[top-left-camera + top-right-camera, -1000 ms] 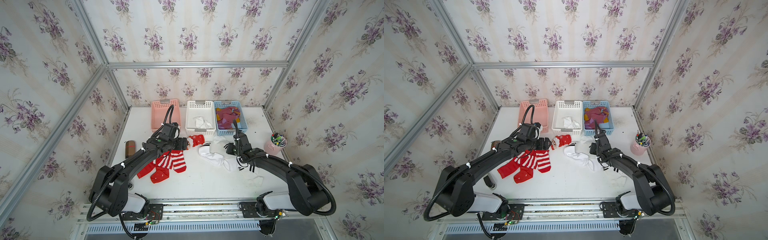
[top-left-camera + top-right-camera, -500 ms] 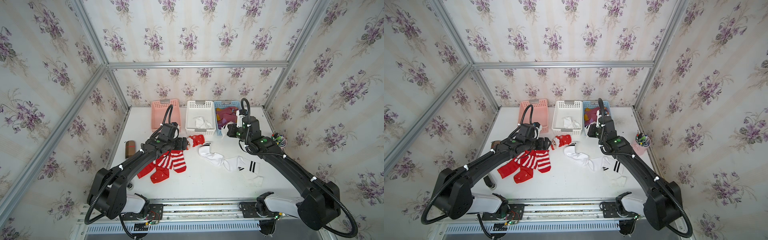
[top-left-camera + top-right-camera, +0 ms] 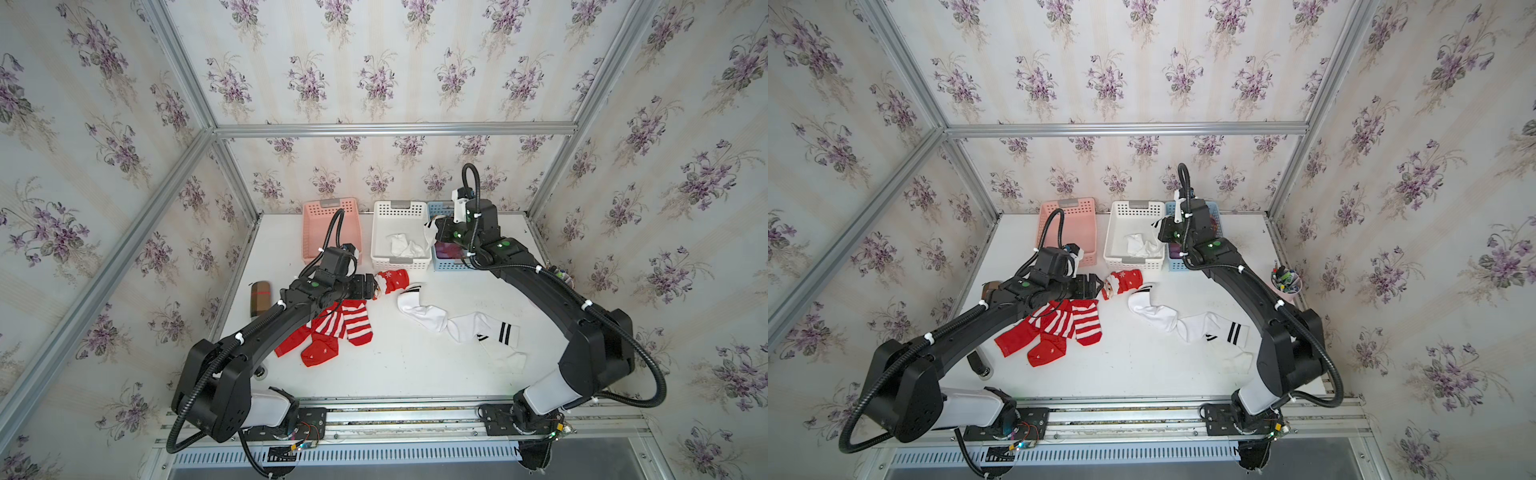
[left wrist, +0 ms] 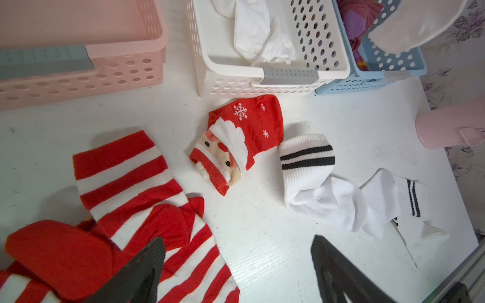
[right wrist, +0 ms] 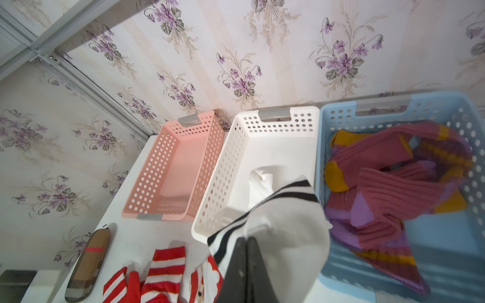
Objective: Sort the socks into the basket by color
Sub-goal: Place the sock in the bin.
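While right claw (image 5: 246, 240) clamps a banded sock (image 5: 286, 225) over the white basket (image 5: 231, 157), left claw (image 3: 1098, 286) gapes empty, Santa sock (image 3: 1126, 281) at 3 o'clock

— Where do the top views sit?
— High on my side of the table (image 3: 415, 374), both tilted down over all of it, nearly alike.
— Your wrist cameras?
— Close in. Both catch the white basket (image 4: 228, 67): left low, right above.

No text or label seems readable anywhere.
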### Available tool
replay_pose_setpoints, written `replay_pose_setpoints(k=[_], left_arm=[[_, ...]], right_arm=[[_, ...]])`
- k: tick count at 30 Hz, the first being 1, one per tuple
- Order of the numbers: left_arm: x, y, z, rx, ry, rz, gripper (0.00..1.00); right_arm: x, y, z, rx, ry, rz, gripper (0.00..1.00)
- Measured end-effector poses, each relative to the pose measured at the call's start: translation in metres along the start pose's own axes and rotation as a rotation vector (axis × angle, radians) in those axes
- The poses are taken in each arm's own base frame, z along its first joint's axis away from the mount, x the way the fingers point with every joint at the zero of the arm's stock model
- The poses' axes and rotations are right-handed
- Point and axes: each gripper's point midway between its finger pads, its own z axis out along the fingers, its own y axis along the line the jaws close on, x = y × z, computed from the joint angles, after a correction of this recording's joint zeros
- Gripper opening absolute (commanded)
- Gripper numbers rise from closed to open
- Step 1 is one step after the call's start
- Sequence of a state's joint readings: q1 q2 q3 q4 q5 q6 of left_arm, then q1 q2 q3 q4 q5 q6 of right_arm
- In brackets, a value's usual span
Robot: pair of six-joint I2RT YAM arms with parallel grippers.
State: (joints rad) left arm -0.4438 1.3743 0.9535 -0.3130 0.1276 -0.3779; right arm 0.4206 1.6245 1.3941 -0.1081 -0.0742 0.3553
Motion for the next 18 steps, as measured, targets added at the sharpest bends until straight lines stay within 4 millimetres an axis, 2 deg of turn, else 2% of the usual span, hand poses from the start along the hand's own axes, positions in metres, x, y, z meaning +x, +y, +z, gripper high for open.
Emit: replay_pose_setpoints(k=[7,13,16,18], left_arm=[[0.006,-0.003,0.001,0.023,0.009,-0.007,0.89],[0.007,-0.006,0.000,0.032,0.006,-0.011,0.90],[0.007,-0.008,0.000,0.037,0.007,-0.008,0.90],[0.008,-0.009,0.000,0.038,0.008,-0.005,0.91]], right_arm=[[-0.018,0.011,0.059,-0.047,0.000,-0.012,0.00],[-0.038,0.022,0.104,-0.086,-0.014,-0.017,0.23],[-0.031,0.020,0.112,-0.085,0.010,-0.013,0.31],[-0.025,0.018,0.113,-0.087,0.028,-0.011,0.32]])
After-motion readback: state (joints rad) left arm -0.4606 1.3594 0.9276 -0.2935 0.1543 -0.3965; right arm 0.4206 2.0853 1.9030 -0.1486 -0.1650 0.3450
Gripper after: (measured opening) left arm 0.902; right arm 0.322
